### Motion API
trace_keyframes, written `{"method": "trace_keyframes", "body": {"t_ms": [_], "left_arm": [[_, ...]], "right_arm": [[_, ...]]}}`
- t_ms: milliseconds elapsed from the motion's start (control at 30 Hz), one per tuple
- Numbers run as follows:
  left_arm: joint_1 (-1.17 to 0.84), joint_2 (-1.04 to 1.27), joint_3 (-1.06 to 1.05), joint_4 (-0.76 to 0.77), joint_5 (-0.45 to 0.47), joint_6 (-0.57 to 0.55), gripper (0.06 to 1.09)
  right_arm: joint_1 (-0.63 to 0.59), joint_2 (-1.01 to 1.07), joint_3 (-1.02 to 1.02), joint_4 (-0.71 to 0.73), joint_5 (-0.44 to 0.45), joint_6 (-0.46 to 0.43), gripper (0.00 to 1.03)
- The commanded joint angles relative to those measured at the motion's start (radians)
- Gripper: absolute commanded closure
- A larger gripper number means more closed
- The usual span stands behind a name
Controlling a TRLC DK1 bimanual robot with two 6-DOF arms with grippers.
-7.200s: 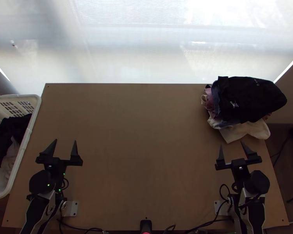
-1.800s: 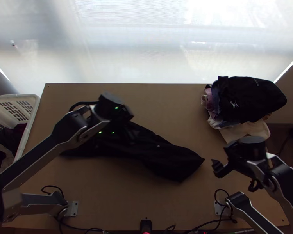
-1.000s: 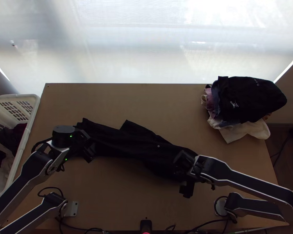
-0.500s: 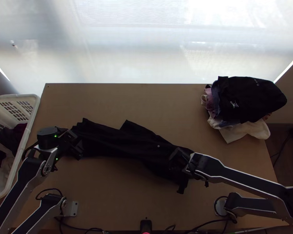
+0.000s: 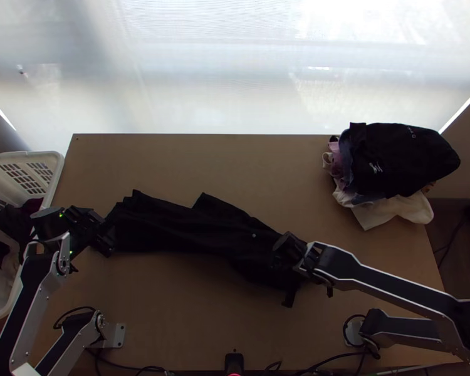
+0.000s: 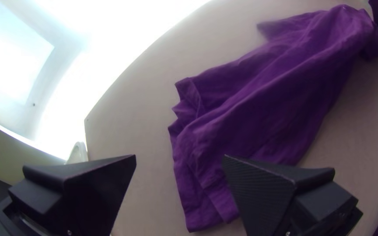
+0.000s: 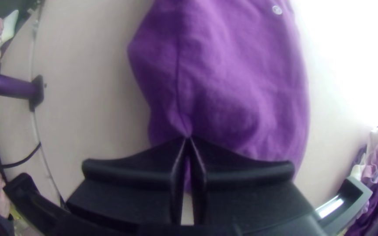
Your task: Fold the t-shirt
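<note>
T-shirt (image 5: 185,222): black, bunched lengthwise, centre left to lower centre of frame.
Left gripper (image 5: 107,234): released, fingers apart, near shirt's left end.
Right gripper (image 5: 289,289): clenched on shirt fabric, lower centre.
Table (image 5: 235,163): wide strip of wood between shirt and far edge.
Basket (image 5: 54,182): along left edge.
Clothes pile (image 5: 404,163): upper right, overhanging table's edge.
Right wrist view: pinched crease at fingertips.
</note>
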Motion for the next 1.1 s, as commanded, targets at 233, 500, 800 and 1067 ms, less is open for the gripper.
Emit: {"method": "trace_keyframes", "body": {"t_ms": [233,500,800,1067], "left_arm": [[0.02,0.011,-0.089,0.026,0.075,0.122,0.12],[-0.046,-0.003,-0.207,0.159,0.092,0.264,0.12],[-0.047,0.141,-0.104,0.19,0.124,0.33,0.18],[-0.04,0.216,-0.08,0.161,0.151,0.352,0.57]], "right_arm": [[-0.119,-0.186,0.056,-0.168,-0.058,-0.005,1.0],[-0.136,-0.221,0.017,-0.196,-0.07,-0.008,1.0],[-0.152,-0.209,0.033,-0.196,-0.078,-0.006,1.0],[-0.181,-0.209,0.034,-0.196,-0.087,-0.003,1.0]]}}
